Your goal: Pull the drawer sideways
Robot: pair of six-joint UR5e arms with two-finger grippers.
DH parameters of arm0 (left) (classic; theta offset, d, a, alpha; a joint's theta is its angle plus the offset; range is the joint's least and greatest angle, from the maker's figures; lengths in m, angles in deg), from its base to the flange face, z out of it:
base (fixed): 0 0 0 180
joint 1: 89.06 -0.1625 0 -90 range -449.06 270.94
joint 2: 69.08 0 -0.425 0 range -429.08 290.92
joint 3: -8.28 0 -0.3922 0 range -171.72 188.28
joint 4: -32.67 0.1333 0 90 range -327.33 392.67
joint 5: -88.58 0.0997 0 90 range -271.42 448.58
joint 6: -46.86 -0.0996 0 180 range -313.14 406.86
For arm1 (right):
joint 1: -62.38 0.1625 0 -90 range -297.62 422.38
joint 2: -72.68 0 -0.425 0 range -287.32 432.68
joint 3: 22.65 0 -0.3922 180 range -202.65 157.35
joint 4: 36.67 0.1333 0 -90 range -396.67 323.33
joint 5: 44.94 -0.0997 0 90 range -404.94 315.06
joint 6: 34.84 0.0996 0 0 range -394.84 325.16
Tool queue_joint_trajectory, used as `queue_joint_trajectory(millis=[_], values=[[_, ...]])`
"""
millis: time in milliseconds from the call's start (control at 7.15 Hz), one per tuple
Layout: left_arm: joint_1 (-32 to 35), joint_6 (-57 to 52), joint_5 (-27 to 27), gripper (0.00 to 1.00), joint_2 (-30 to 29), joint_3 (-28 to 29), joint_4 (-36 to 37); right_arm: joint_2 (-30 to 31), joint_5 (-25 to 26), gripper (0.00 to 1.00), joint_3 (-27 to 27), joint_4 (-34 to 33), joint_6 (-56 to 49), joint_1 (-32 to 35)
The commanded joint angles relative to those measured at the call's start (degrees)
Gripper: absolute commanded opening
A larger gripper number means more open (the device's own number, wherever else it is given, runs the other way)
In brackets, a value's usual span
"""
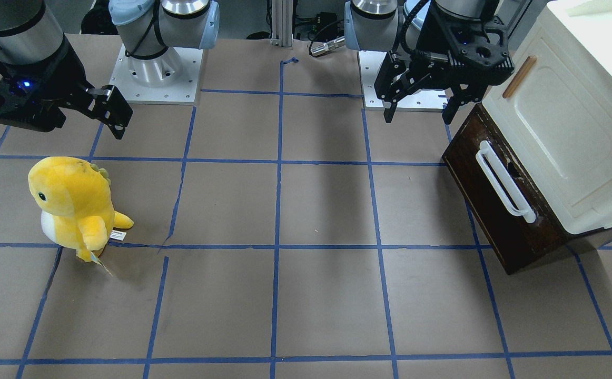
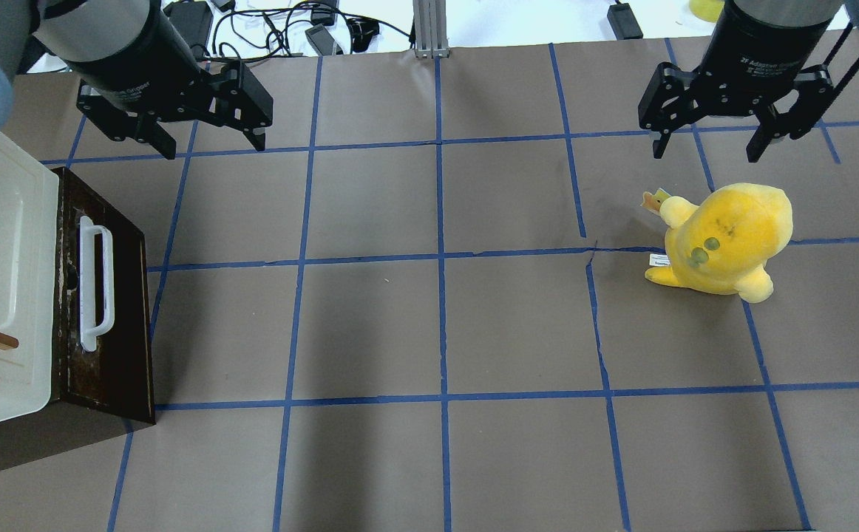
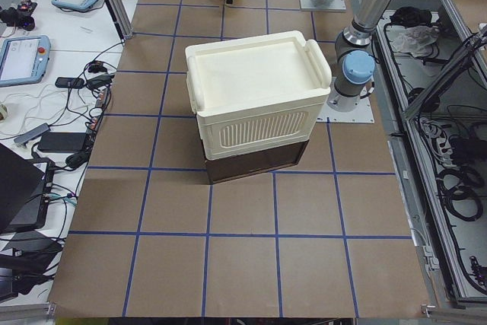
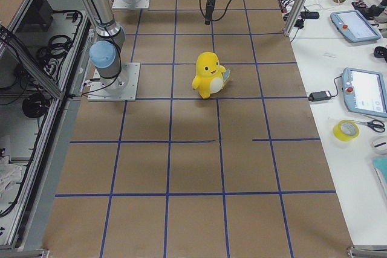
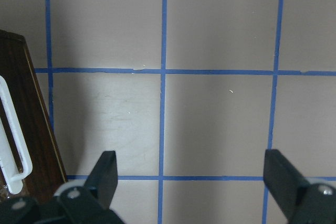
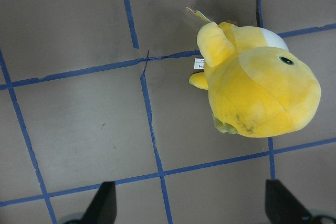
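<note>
The drawer (image 1: 487,210) has a dark brown front with a long white bar handle (image 1: 503,180) and sits under a cream cabinet (image 1: 564,131). No pale inner sides show. It also shows at the left edge of the overhead view (image 2: 125,295) and of the left wrist view (image 5: 31,145). My left gripper (image 1: 419,115) is open and empty. It hovers high above the table, to the side of the drawer, apart from the handle (image 2: 95,284). It shows in the overhead view (image 2: 213,146) too. My right gripper (image 2: 706,151) is open and empty, above a yellow plush toy.
The yellow plush toy (image 2: 725,236) stands on the brown table with blue tape lines, also seen in the front view (image 1: 74,205) and the right wrist view (image 6: 257,87). The cream cabinet door carries a small wooden handle (image 1: 519,77).
</note>
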Motion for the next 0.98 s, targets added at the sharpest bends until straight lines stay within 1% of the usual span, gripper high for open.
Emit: queue_joint_trajectory(millis=[0, 839], values=[[0.0, -0.1, 0.3, 1.00, 0.3, -0.2, 0.0, 0.0, 0.0, 1.00, 0.0, 0.0, 0.0, 0.0], [0.1, 0.5, -0.1, 1.00, -0.6, -0.7, -0.2, 0.0, 0.0, 1.00, 0.0, 0.0, 0.0, -0.1]])
